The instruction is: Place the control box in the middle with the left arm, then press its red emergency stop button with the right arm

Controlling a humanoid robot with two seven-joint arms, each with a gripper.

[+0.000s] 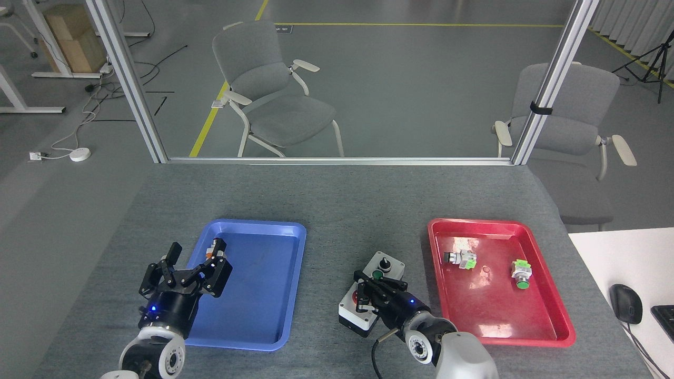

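Head view: grey felt tabletop (337,200) carries everything. Blue tray (253,284) sits on the left, red tray (500,284) on the right, bare felt between them.

Control box (371,295) lies on that bare strip, nearer the red tray than the blue one, touching neither. Its long axis runs diagonally, from near-left to far-right. The black knob (385,261) is at the far-right end with the green button (377,274) next to it; the near-left end shows the black base and light-grey body.

Right gripper (371,292) is directly over the box's near half, claws dark and bunched over the red emergency stop button (359,300), of which only a sliver of red shows. Cannot tell whether the claws are spread or closed, or whether they actually touch the button.

Left gripper (184,266) hangs over the blue tray's left rim, fingers spread apart, holding nothing. A small white-orange switch part (215,247) lies in the tray just beyond its fingertips.

The red tray holds a black-tipped switch part (459,258) and a green pushbutton part (521,274), well apart from each other.
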